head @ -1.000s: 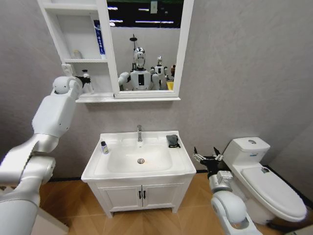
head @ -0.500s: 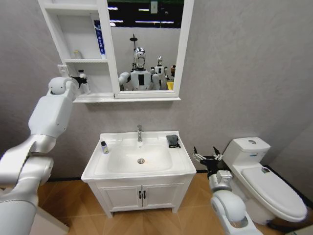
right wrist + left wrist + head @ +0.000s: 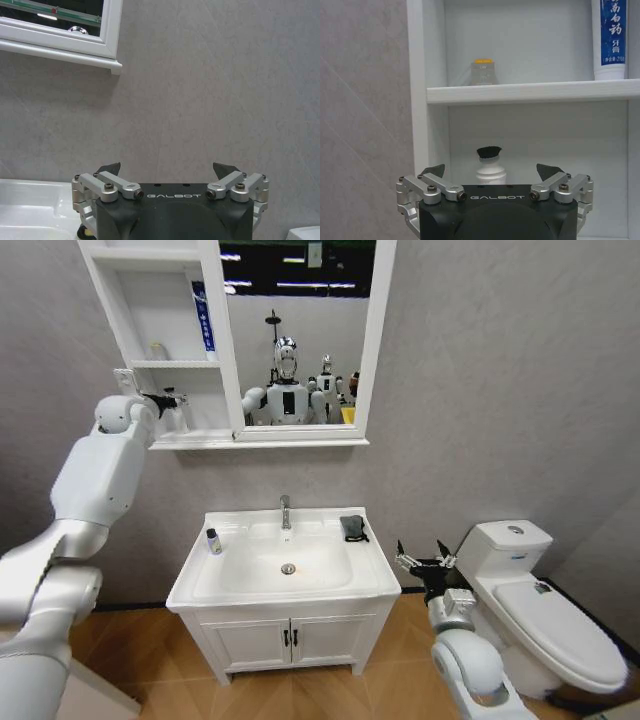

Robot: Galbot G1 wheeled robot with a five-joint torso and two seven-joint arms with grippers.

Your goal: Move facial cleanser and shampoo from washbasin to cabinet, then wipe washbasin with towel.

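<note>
My left gripper [image 3: 491, 172] hangs wide open and empty at the cabinet [image 3: 530, 92]; straight ahead stands the white bottle [image 3: 490, 169] on the bottom shelf. Right gripper [image 3: 425, 561] open, beside the washbasin [image 3: 375, 575].

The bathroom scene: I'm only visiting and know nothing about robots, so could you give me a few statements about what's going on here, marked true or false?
1. The left gripper is open, in front of the cabinet. True.
2. A white bottle with a black cap stands in the cabinet's lowest compartment. True.
3. The towel lies inside the bowl of the washbasin. False: it lies on the rim, at the back corner on the robot's right.
4. The right gripper holds the towel. False: it is open and empty, low between the washbasin and the toilet.
5. A small dark bottle stands on the washbasin's left rim. True.
</note>
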